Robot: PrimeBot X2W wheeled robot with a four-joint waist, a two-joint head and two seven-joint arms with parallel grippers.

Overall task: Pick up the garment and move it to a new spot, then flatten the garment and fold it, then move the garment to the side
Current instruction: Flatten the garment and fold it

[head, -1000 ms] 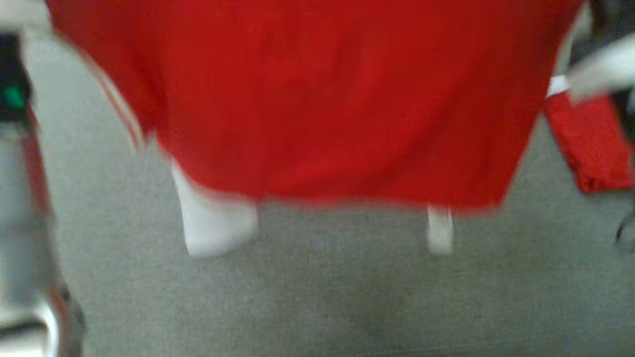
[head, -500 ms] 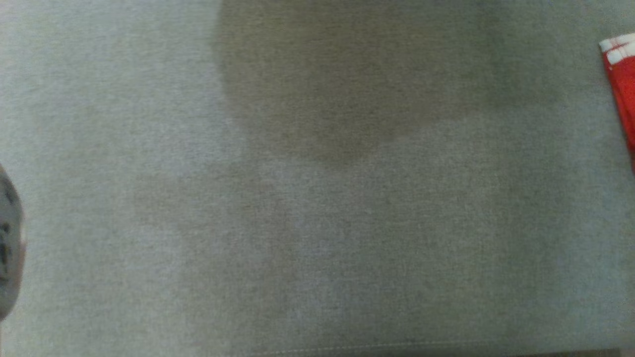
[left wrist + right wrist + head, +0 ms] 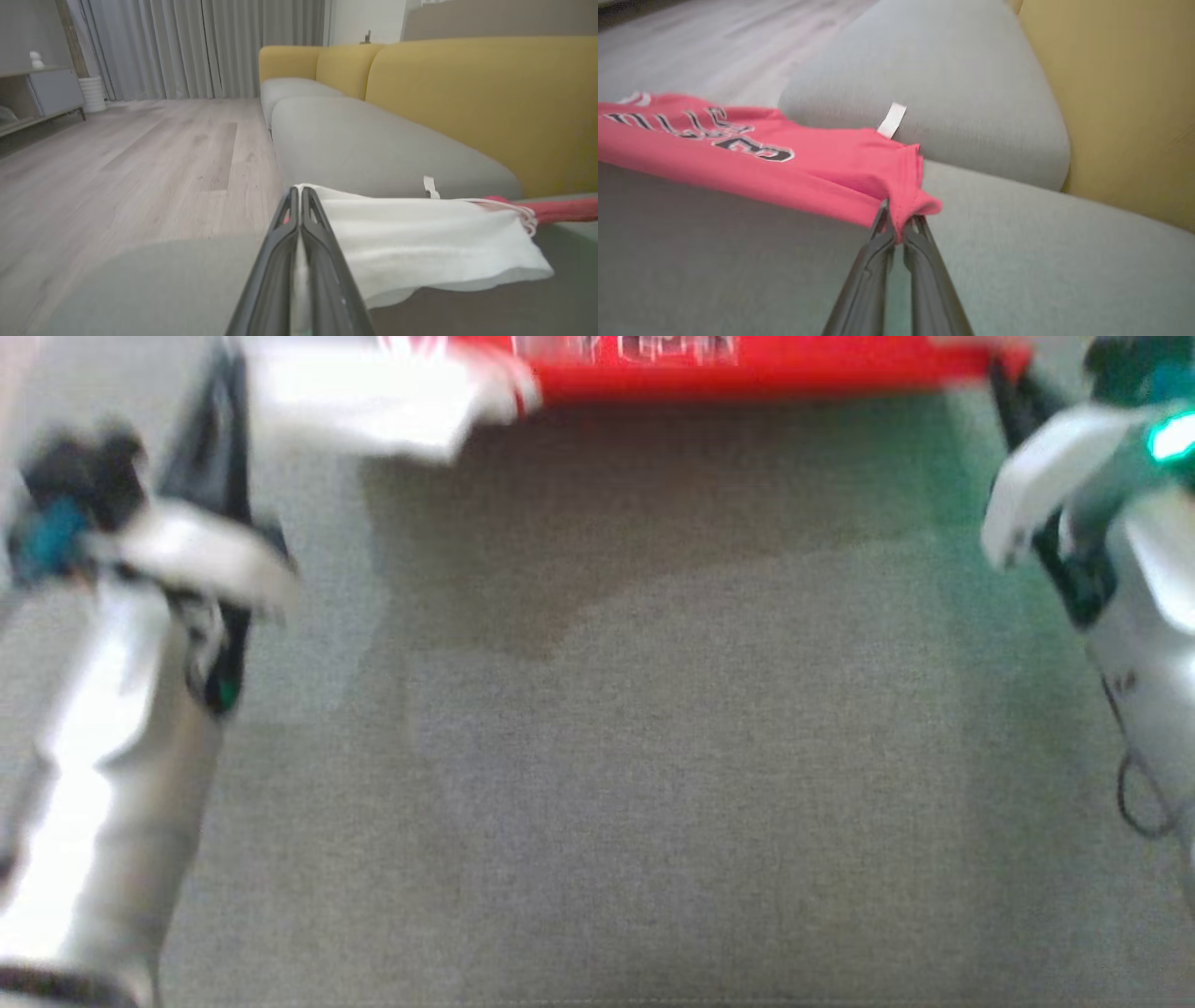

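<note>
The garment (image 3: 747,369) is a red jersey with black-and-white lettering and a white sleeve (image 3: 373,397). It stretches as a blurred band across the top of the head view, just above the grey sofa seat (image 3: 653,756). My left gripper (image 3: 229,369) holds its left end; in the left wrist view the left gripper (image 3: 299,191) is shut on the white sleeve (image 3: 420,238). My right gripper (image 3: 999,378) holds the right end. From the right wrist, the right gripper (image 3: 899,217) is shut on a bunched red corner of the garment (image 3: 784,172).
The sofa has a yellow backrest (image 3: 467,102) behind the garment and a neighbouring grey cushion (image 3: 948,93) beyond it. Wooden floor (image 3: 140,154) runs along the seat's open side, with a low shelf unit (image 3: 42,93) and grey curtains (image 3: 187,46) far off.
The head view has shifted a lot. A second ago the red garment hung broad across its upper half; now it is a thin band at the top edge, with both arms in view.
</note>
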